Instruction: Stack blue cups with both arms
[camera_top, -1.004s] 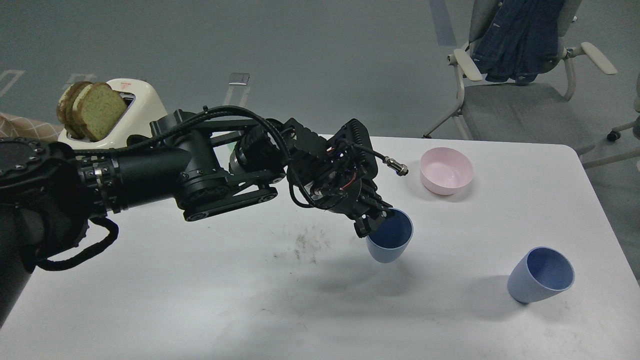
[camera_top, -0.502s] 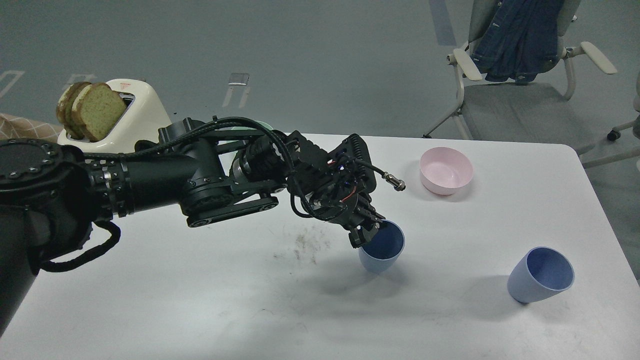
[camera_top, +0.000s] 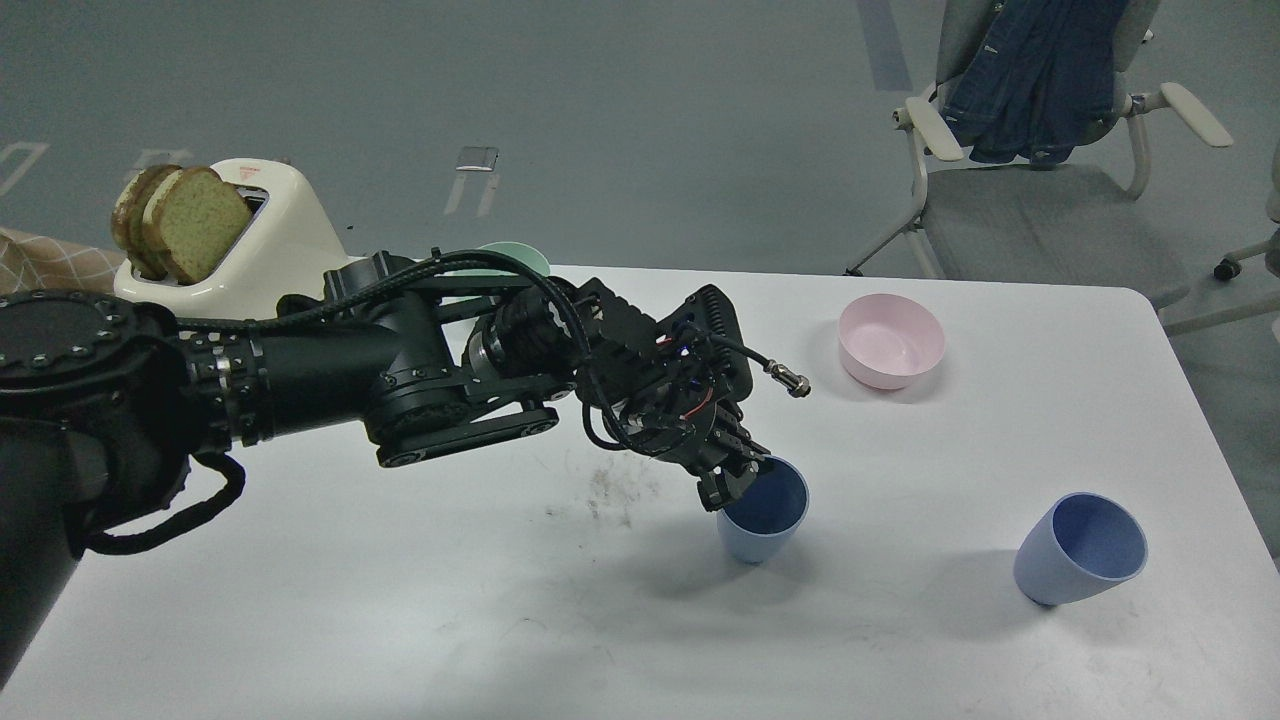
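Note:
One blue cup stands near the middle of the white table, mouth up and tilted slightly. My left gripper is shut on its back-left rim, one finger inside and one outside. The cup's base is at or just above the tabletop. The second blue cup rests alone at the right, upright with its mouth up. My right arm and gripper are out of view.
A pink bowl sits at the back right. A mint-green bowl peeks out behind my left arm. A cream toaster with bread slices stands at the back left. A chair with a denim jacket is beyond the table.
My left gripper has lowered the held cup and shifted it slightly left, toward the tabletop. The second cup and the bowls have not moved.

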